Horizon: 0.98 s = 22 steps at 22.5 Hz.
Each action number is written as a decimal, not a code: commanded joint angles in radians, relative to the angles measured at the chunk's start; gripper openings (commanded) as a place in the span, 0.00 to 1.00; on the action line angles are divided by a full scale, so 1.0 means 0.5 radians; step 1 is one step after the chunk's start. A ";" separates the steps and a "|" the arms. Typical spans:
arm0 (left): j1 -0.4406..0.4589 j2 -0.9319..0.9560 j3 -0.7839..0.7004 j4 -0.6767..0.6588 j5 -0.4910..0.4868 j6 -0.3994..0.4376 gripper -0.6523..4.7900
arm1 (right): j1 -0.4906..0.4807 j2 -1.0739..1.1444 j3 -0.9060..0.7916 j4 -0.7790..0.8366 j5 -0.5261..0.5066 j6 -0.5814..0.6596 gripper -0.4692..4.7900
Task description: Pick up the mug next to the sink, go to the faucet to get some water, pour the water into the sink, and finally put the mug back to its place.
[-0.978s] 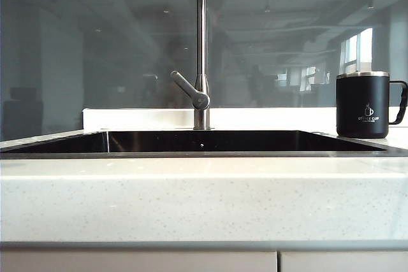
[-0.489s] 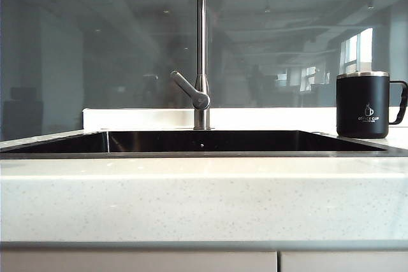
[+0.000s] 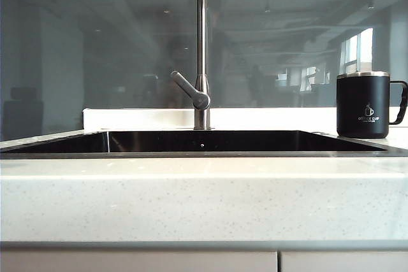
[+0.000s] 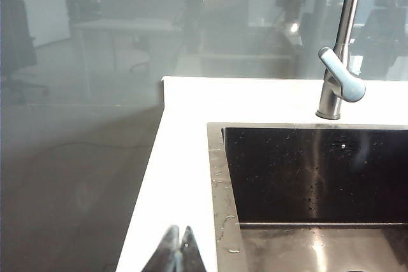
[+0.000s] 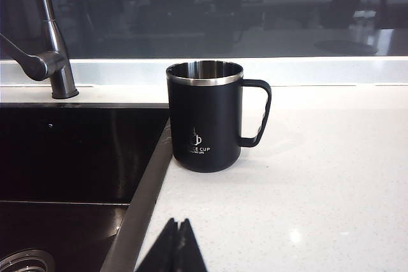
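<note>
Mug: the black mug with its silver rim stands upright on the pale table, just beside the right edge of the sink; its handle points away from the basin and its small white logo faces the camera. In the right wrist view the mug is open-mouthed, and nothing touches it.
Sink: the wide dark sink is sunk into the table with a thin metal rim; in the left wrist view its wall carries scattered water drops, and a drain shows at the basin floor in the right wrist view.
Faucet: the tall steel faucet rises from the back ledge behind the middle of the sink, its short lever angled up to the left; well apart from the mug.
Right end effector: the right end effector has its two tips pressed together, holding nothing; it hangs over the table near the sink's rim, short of the mug and apart from it.
Left end effector: the left end effector is likewise closed tight and empty, over the table strip along the sink's left edge, far from the faucet.
Backdrop: a dark glass panel stands behind the ledge, reflecting a room.
</note>
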State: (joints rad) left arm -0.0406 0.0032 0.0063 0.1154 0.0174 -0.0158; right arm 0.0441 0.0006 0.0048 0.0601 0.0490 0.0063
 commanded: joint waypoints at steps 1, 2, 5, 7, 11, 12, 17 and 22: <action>0.002 0.001 0.008 -0.025 0.004 0.012 0.11 | 0.001 -0.005 -0.007 0.022 0.002 -0.008 0.08; 0.002 0.001 0.008 -0.049 0.005 0.016 0.11 | 0.001 -0.005 -0.007 0.022 0.001 -0.008 0.08; 0.002 0.001 0.008 -0.060 0.004 0.016 0.11 | 0.001 -0.005 -0.007 0.022 0.002 -0.008 0.08; 0.002 0.001 0.008 -0.033 -0.015 0.016 0.11 | 0.001 -0.005 -0.007 0.022 0.002 -0.008 0.08; 0.003 0.001 0.008 -0.021 -0.048 0.017 0.11 | 0.001 -0.005 -0.007 0.022 0.001 -0.008 0.08; 0.003 0.001 0.008 -0.021 -0.047 0.016 0.11 | 0.001 -0.005 -0.007 0.022 0.002 -0.008 0.08; 0.003 0.001 0.008 -0.021 -0.040 0.016 0.11 | 0.001 -0.005 -0.007 0.022 0.002 -0.008 0.08; 0.003 0.001 0.008 -0.021 -0.040 0.016 0.11 | 0.001 -0.005 -0.007 0.022 0.001 -0.008 0.08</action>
State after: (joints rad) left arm -0.0406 0.0032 0.0063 0.0925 -0.0032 -0.0124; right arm 0.0441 0.0006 0.0048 0.0601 0.0490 0.0063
